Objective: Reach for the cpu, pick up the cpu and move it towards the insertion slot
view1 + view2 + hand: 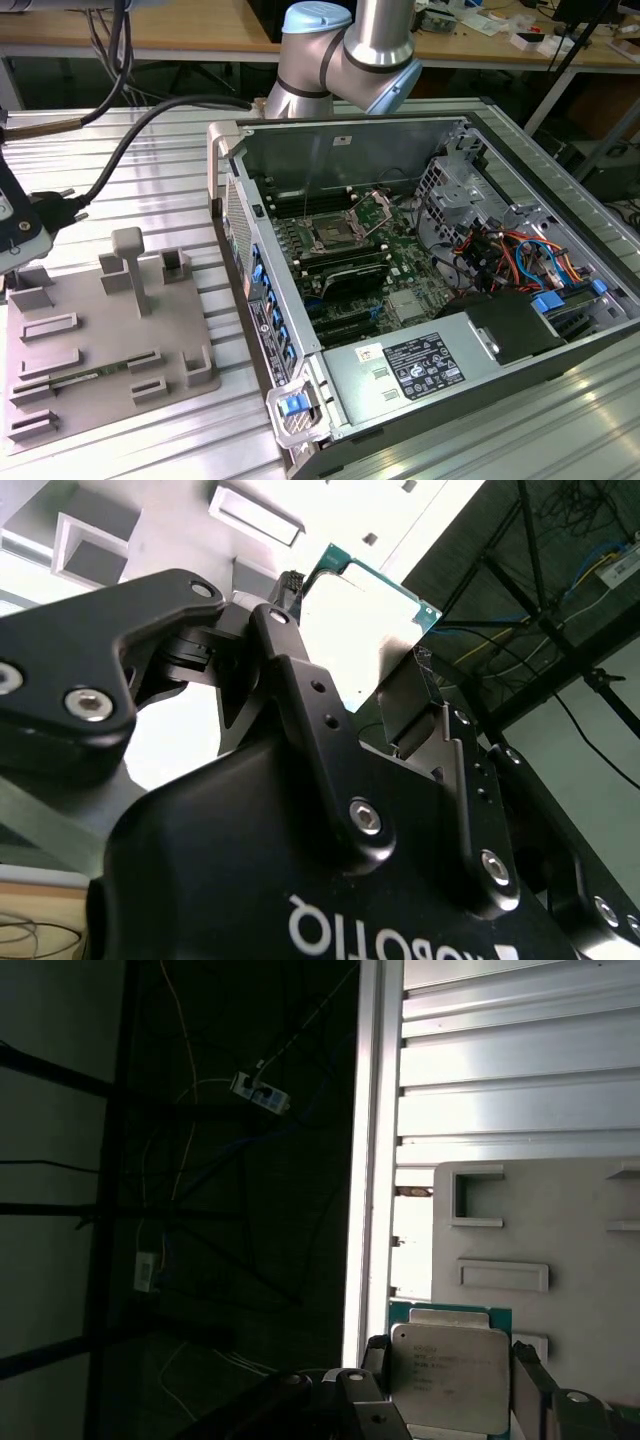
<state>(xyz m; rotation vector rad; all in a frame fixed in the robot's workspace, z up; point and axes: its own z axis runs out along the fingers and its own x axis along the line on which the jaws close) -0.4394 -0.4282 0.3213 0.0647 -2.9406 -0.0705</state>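
Observation:
In both wrist views the cpu (pixel 450 1375) is a thin square chip with a pale metal top and a green rim (pixel 365 620). My gripper (pixel 452 1360) is shut on it, one black finger (pixel 376 1358) on each side of the chip. In the second wrist view the gripper (pixel 350 655) has its fingers (pixel 275 640) closed against the chip's edges. In the exterior view the gripper (pixel 12 235) is at the far left, over the corner of the grey tray (pixel 100 340). The insertion slot (pixel 335 232), a silver-framed socket, lies on the green board inside the open computer case, well to the right.
The grey tray (pixel 560 1230) has raised blocks and a post (pixel 130 262). It lies on a ribbed aluminium table (pixel 160 160) whose edge (pixel 368 1140) is close to the gripper. The case wall (pixel 235 230) stands between tray and socket. A thick black cable (pixel 130 140) trails behind the arm.

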